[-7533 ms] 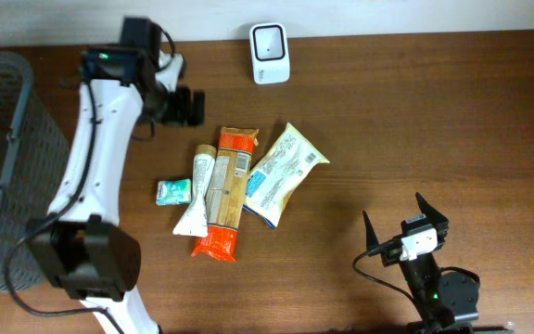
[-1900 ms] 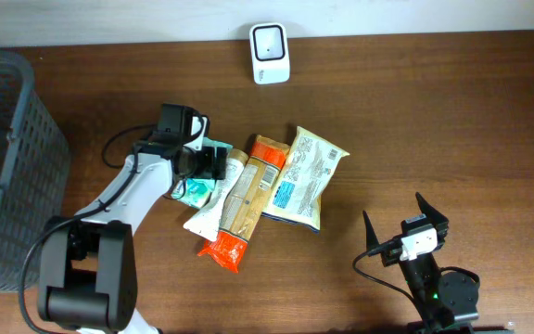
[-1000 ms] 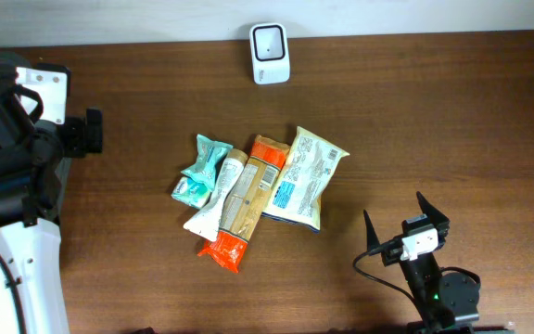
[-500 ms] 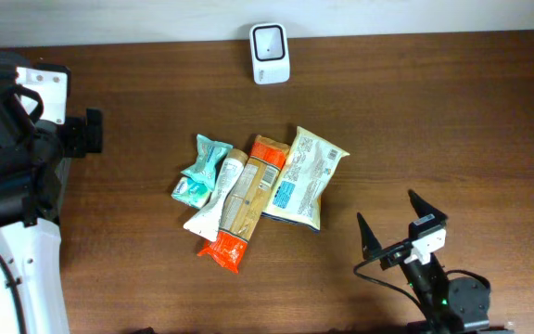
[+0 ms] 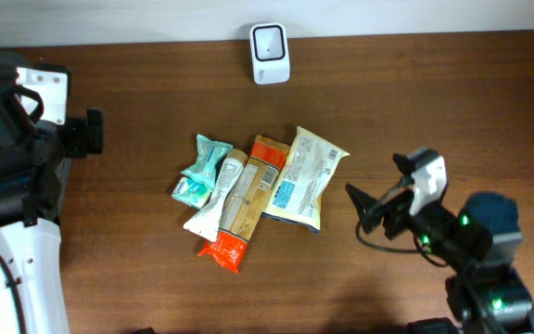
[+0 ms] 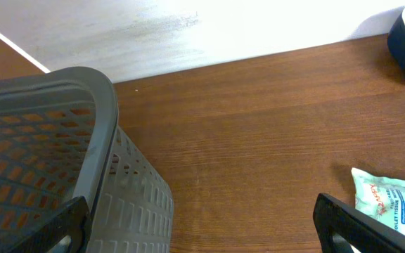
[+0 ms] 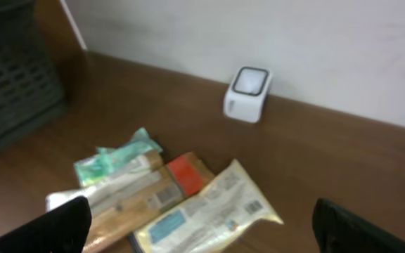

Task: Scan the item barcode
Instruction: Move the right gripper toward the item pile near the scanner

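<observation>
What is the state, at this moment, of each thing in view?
left tool, open, empty.
right tool, open, empty.
scanner, standing, no item in front.
basket, upright, inside not visible.
teal packs, lying flat, touching.
white tube, lying flat, beside the teal packs.
orange packet, lying flat.
cream pouch, lying flat, touching the orange packet.

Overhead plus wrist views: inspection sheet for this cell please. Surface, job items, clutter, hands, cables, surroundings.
Surface: brown wood table, no spills seen.
Job's things: white scanner at the far edge by the wall; mid-table pile of teal packet, white packet, orange-ended packet and cream snack bag, side by side and overlapping.
Clutter: nothing seen.
Hands: left hand open, empty, near the basket; right hand open, empty, facing the pile.
Cables: black cable beside the right arm.
Surroundings: grey mesh basket at left; white wall behind.
</observation>
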`<state>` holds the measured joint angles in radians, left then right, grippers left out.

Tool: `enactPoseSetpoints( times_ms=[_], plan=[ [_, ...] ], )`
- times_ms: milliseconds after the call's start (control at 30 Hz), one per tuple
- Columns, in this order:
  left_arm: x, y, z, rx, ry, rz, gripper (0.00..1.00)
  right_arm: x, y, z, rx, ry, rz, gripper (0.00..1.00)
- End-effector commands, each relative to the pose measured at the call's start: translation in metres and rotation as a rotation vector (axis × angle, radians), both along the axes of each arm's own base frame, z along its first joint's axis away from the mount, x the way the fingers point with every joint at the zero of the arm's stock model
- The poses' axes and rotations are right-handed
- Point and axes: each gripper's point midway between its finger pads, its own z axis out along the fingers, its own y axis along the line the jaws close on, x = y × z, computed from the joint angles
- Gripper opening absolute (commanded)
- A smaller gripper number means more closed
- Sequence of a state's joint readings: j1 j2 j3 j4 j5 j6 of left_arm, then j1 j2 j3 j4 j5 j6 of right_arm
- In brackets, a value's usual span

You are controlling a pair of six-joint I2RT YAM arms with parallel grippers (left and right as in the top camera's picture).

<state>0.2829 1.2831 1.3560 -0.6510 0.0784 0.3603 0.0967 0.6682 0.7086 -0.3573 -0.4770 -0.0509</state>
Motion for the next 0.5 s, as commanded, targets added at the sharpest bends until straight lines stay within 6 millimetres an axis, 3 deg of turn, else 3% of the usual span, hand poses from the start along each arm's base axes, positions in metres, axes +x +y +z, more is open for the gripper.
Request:
enactPoseSetpoints(
  times_ms=[0, 467],
  plan=[
    [0.000, 0.000, 0.001, 0.010, 0.001, -0.016, 0.99, 0.012, 0.015, 0.022, 0.034, 0.079, 0.087, 0.98],
    [0.000, 0.000, 0.001, 0.010, 0.002, -0.016, 0.99, 0.053, 0.032, 0.033, 0.066, 0.294, 0.175, 0.98]
  ],
)
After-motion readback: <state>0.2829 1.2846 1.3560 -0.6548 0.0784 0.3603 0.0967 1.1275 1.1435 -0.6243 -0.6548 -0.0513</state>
